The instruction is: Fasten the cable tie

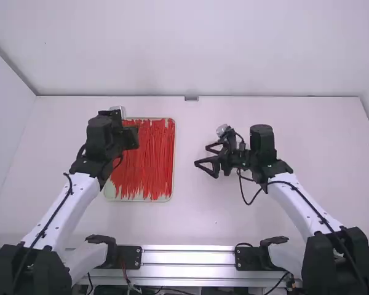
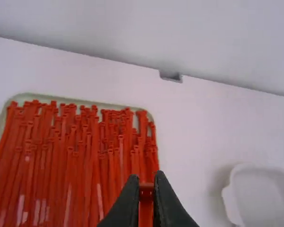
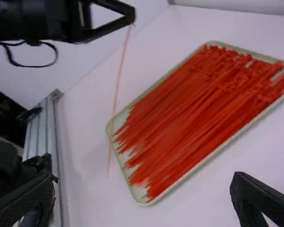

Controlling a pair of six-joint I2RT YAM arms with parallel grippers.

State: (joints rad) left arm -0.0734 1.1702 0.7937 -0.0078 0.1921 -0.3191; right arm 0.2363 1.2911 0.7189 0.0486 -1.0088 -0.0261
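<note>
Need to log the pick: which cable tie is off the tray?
The single tie pinched in the left tool, hanging free; the rest lie piled in the tray.

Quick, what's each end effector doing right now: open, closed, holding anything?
Left end effector: closed, holding one red cable tie.
Right end effector: open, holding nothing.

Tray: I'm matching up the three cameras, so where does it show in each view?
High view: the tray lies on the table left of the middle.
Left wrist view: the tray lies just beyond the left gripper.
Right wrist view: the tray lies slantwise, beside the single tie hanging from the left gripper.
Shared landmark: the red ties heaped on it.
</note>
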